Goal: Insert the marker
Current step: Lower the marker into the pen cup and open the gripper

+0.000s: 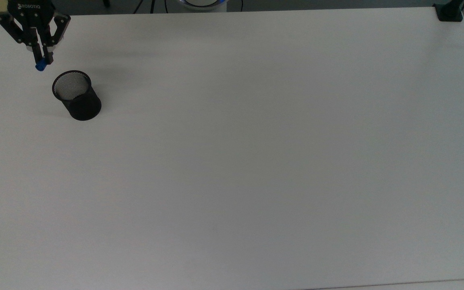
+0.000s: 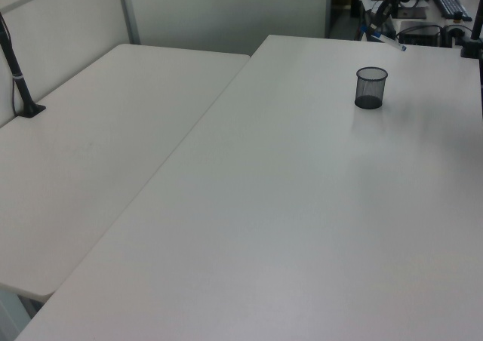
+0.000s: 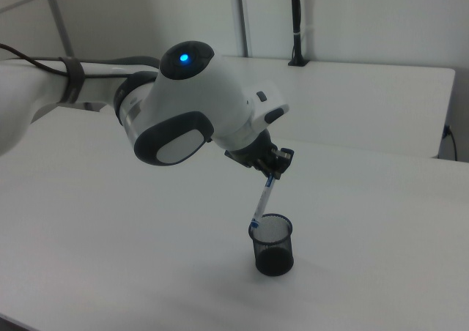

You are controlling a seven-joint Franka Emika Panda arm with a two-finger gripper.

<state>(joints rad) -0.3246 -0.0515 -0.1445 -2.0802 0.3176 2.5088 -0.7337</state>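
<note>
You're mid-carry: the gripper [image 1: 41,55] pinches the marker [image 3: 261,201], hanging at eleven o'clock of the mesh cup [image 1: 77,96]. Next, centre its lower tip over the rim, then lower.

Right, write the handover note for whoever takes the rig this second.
End effector: shut on the marker, held in the air, tilted.
Marker: in the right view its lower tip is at the rim of the black mesh cup, on the right view's left side; not inside yet. In the top view its blue end sits up and to the top view's left of the cup mouth.
Cup: upright on the white table.
Done: marker picked up and brought to the cup.
Left: line it up over the opening, lower, release.
</note>
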